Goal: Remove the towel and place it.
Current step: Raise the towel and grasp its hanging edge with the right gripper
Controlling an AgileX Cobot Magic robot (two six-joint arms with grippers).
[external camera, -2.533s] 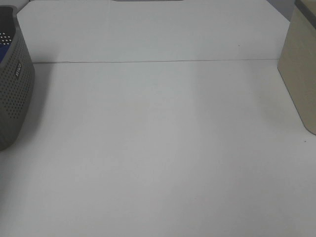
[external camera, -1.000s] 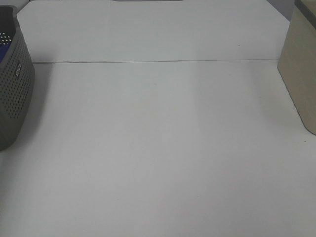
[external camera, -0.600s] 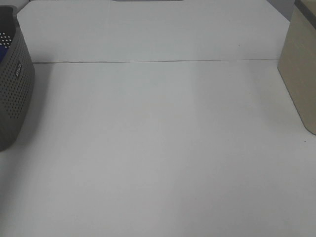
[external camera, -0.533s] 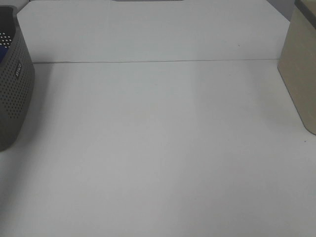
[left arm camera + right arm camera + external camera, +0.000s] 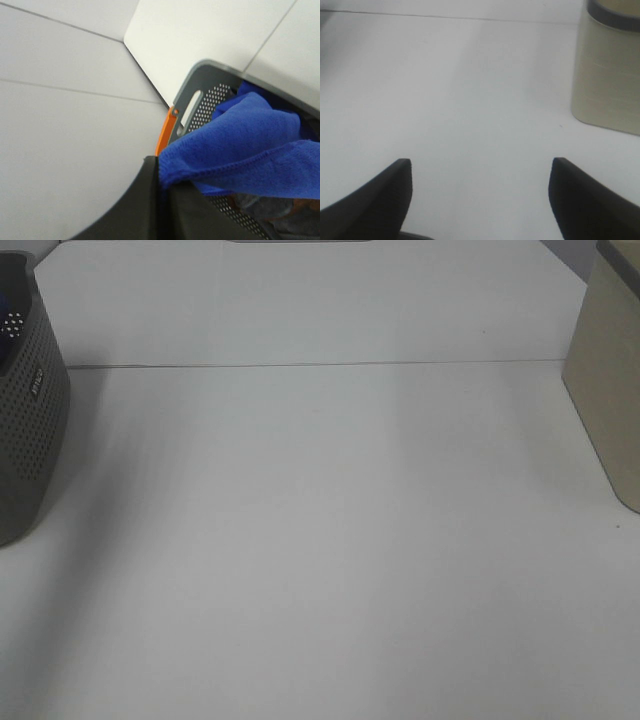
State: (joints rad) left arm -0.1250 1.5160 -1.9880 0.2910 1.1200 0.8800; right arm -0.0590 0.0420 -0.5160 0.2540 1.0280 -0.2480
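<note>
My left gripper (image 5: 162, 175) had its black fingers pressed together on a fold of the towel (image 5: 240, 145), which was being lifted up out of the grey perforated basket (image 5: 200, 80). An orange part (image 5: 164, 135) sat right against the basket's outer corner by the handle slot. From above, the basket (image 5: 35, 430) stood at the far left edge of the white table (image 5: 320, 520), well apart from the beige container (image 5: 610, 390) at the right edge. My right gripper (image 5: 480, 162) hung over bare table near that container, fingers spread wide. Compared with a couple of seconds earlier, less blue showed inside the basket and its shadow had spread across the table.
</note>
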